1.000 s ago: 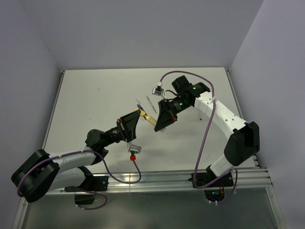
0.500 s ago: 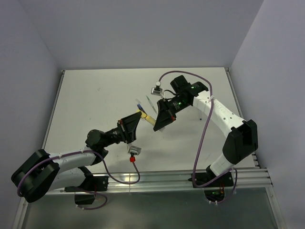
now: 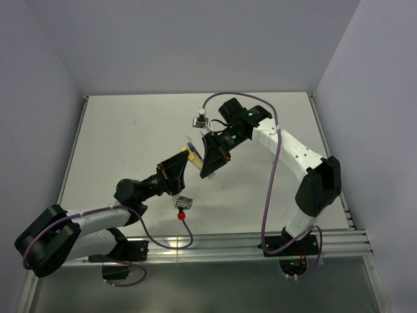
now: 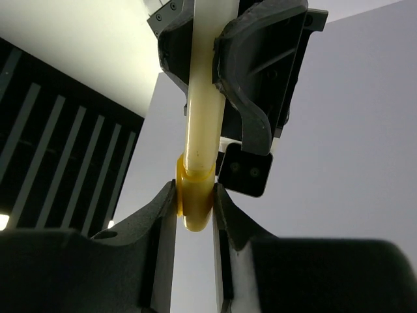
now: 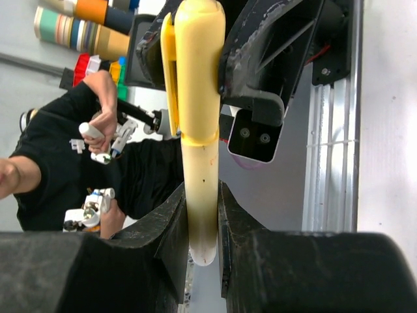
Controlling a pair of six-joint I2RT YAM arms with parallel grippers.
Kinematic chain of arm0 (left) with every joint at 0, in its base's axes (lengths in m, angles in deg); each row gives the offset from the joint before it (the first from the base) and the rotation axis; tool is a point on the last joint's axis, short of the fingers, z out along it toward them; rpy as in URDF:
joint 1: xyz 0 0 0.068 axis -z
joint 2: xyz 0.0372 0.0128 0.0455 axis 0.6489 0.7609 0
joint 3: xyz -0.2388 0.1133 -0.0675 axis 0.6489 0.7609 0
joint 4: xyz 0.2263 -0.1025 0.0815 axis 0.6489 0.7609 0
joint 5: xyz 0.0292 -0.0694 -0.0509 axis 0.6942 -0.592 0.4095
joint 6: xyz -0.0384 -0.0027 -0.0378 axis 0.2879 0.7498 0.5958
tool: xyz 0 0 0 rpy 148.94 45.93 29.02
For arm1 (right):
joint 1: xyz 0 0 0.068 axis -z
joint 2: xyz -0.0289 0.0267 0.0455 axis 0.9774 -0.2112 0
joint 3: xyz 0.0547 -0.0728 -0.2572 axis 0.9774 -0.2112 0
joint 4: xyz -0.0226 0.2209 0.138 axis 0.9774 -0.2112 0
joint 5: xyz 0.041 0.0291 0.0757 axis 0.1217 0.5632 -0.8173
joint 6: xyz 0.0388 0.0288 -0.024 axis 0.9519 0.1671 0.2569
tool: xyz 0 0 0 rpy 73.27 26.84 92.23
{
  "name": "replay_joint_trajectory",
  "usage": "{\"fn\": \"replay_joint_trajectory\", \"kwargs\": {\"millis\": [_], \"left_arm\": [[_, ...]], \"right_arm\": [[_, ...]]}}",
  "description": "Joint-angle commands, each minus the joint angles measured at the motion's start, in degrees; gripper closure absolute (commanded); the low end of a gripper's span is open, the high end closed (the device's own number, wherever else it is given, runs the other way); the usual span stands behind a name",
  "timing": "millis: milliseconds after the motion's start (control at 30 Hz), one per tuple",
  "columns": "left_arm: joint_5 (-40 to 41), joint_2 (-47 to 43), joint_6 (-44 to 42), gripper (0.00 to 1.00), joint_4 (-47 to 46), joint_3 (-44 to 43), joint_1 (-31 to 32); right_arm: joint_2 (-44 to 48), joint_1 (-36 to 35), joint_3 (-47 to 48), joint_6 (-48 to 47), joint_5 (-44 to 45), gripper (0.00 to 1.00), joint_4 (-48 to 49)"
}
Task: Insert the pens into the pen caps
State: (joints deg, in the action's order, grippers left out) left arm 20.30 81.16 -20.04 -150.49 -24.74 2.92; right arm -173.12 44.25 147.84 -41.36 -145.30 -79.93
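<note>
Farther from the arm bases, the left gripper [image 4: 194,193] is clenching the bright yellow cap [image 4: 194,208] between its fingertips, holding it up off the table [image 3: 117,130]. The pale yellow-white pen [image 5: 201,166] is sitting with one end inside that cap, the two forming one straight line. Closer in and to the right, the right gripper [image 5: 202,195] is pinching the pen's other end, its jaws pressing tight on the barrel.

The pen cap [image 4: 193,190] sits between the fingers of the left gripper [image 4: 194,212]. The pen [image 5: 200,192] has one end inside the cap and runs to the right and back toward the arm bases into the right gripper [image 5: 202,225], between its fingers. The grippers face each other above the table [image 3: 117,130].
</note>
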Motion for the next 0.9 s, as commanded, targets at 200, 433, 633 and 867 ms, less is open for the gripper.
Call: {"fn": "replay_joint_trajectory", "kwargs": {"millis": [200, 433, 633, 867], "left_arm": [[-7.64, -4.65, -1.03, 1.0, -0.24, 3.34, 5.31], [-5.79, -4.12, -1.82, 1.0, 0.47, 3.34, 7.25], [-3.43, -3.24, -4.54, 1.0, 3.8, 1.14, 7.87], [3.25, -4.03, -4.11, 0.8, 6.79, -1.76, 7.87]], "right_arm": [[-2.54, -0.19, 10.69, -0.23, -2.86, 1.0, 3.32], [-3.51, 0.25, 18.26, -0.67, 0.12, 1.0, 4.2], [-3.34, -2.47, 18.62, -2.07, 5.66, 1.0, 4.72], [-2.1, -0.37, 16.95, -2.25, 6.19, 1.0, 4.81]]}}
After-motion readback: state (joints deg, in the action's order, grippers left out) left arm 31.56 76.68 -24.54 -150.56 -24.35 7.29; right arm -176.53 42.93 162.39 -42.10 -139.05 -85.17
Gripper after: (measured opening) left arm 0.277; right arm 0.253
